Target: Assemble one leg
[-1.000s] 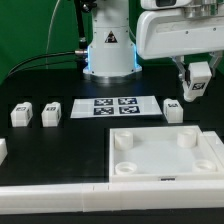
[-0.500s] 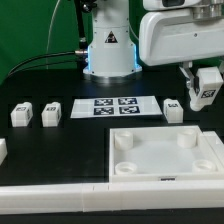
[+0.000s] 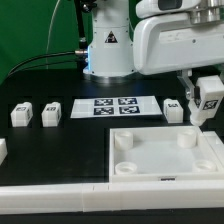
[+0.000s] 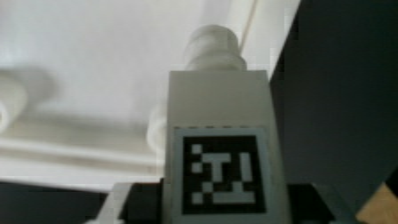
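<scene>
My gripper [image 3: 207,103] is shut on a white leg [image 3: 211,101] with a black-and-white marker tag and holds it in the air at the exterior view's right, above the far right corner of the big white square panel [image 3: 165,152] with round corner sockets. In the wrist view the leg [image 4: 217,120] fills the middle, its tag near the jaws and its narrow threaded end pointing away over the white panel [image 4: 89,90]. Three more legs stand on the table: two at the left [image 3: 20,115] [image 3: 52,113] and one [image 3: 173,109] just left of the held leg.
The marker board [image 3: 115,106] lies behind the panel in front of the robot base [image 3: 108,50]. A long white rail [image 3: 60,197] runs along the front edge. A small white block [image 3: 3,152] sits at the far left.
My gripper has moved toward the exterior view's right and slightly down with the leg in it. The arm's body now covers more of the upper right.
</scene>
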`<state>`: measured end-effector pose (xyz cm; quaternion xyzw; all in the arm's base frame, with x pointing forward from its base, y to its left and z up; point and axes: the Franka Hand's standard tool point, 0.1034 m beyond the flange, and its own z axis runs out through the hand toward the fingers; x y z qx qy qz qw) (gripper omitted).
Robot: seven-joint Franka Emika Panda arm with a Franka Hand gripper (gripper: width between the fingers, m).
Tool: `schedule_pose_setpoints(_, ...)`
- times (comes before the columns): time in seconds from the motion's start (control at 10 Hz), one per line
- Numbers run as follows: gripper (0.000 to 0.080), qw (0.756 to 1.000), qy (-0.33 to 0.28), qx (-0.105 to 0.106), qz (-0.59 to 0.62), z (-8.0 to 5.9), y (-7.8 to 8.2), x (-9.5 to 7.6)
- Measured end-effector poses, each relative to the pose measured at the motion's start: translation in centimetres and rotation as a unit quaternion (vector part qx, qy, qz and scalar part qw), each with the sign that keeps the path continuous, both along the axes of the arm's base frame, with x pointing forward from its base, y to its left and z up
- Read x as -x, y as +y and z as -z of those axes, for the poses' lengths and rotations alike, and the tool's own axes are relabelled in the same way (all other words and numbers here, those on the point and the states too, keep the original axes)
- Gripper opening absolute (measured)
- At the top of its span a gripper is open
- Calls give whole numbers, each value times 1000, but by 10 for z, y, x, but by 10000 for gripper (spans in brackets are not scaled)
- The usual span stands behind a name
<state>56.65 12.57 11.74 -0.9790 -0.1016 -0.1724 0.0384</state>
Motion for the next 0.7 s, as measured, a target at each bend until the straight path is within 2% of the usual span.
schedule_pose_setpoints(0.2, 294, 995, -100, -20, 3, 1, -2, 5)
schedule_pose_setpoints(0.3, 294, 993, -119, -23, 1, 6, -2, 6)
schedule_pose_setpoints(0.4, 294, 995, -100, -13, -10, 9, -4, 1)
schedule_pose_setpoints(0.5, 294, 994, -109, -11, -16, 5, -3, -14)
schedule_pose_setpoints(0.7, 294, 993, -113, -10, -20, 7, 0, -29)
